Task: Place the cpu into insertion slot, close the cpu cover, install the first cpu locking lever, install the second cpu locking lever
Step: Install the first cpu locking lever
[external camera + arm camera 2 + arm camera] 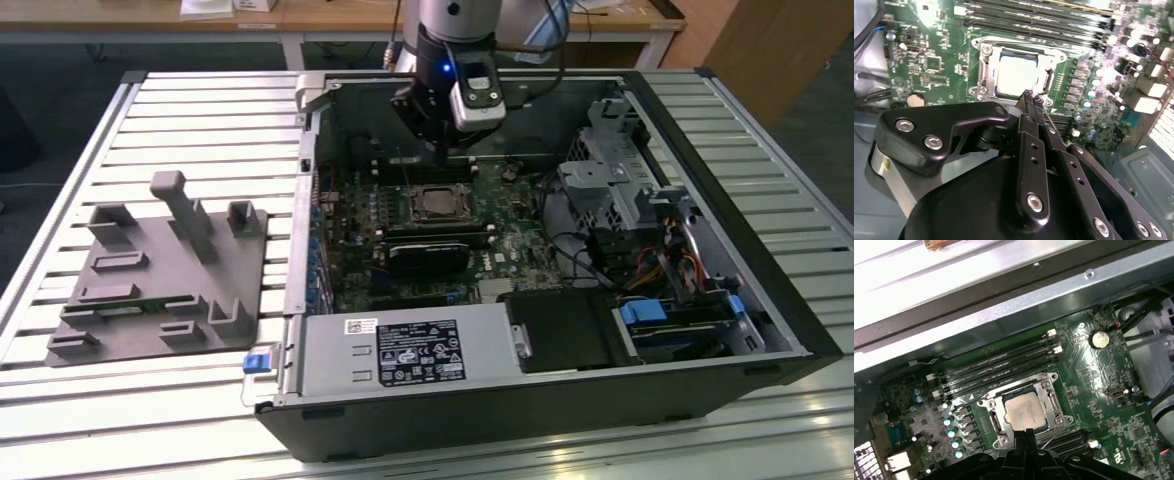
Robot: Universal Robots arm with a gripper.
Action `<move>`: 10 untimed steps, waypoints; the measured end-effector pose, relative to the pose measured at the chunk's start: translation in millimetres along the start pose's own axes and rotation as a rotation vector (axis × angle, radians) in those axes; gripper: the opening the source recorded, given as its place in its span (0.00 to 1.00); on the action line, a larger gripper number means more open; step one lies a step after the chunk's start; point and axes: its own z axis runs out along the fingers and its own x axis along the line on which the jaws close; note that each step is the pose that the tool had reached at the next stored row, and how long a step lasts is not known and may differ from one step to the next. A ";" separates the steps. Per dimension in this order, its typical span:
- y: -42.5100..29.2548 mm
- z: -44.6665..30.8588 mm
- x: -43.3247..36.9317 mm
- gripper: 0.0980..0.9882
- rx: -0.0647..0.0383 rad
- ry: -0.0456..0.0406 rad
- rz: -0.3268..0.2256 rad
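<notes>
The cpu (pixel 1021 410) lies flat in the insertion slot (pixel 995 424) of the green motherboard, its silver-grey top showing through the window of the cpu cover (pixel 1053 402). The cover is down flat around the chip. In both wrist views my gripper (pixel 1026 431) is shut, its thin black fingertips pressed together at the socket's edge, just off the chip. A thin wire lever (pixel 1056 432) runs slantwise from beside the fingertips along that edge. In the exterior view the gripper (pixel 447 152) hangs inside the open computer case just behind the cpu (pixel 438 203).
Long black memory slots (pixel 999 365) flank the socket. A black card (pixel 427 255) lies in front of it, a power supply (pixel 400 350) at the case front, a drive cage (pixel 627 180) to the exterior view's right. A grey fixture (pixel 160 270) sits outside the case.
</notes>
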 end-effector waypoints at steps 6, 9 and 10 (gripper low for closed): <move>0.0 0.6 0.0 0.02 -0.007 0.0001 -0.093; 0.0 1.0 0.0 0.02 -0.006 0.0011 -0.148; 0.0 1.2 0.0 0.02 -0.006 0.0014 -0.166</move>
